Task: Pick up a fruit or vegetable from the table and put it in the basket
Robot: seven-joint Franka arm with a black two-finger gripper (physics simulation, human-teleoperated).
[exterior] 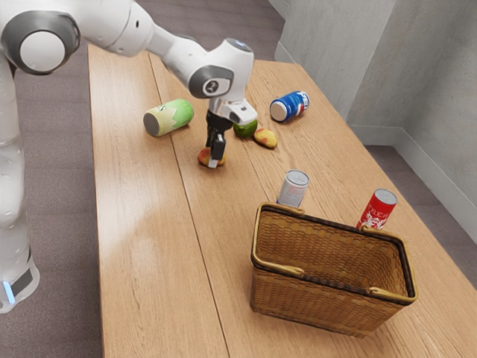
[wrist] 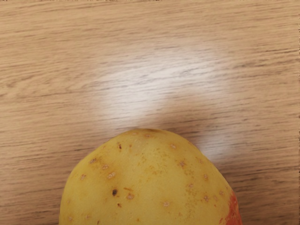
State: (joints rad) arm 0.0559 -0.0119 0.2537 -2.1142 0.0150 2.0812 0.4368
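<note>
A green can lies near the gripper; a mango sits right at its tip, though how wide it's open, or whether it has hold, I can't tell. Well apart stands the wicker basket.

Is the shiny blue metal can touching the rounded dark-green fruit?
Apart. The exterior view shows bare wooden tabletop between the blue metal can and the dark-green fruit.

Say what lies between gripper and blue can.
A green fruit and a yellow-red fruit, side by side, in the exterior view.
</note>
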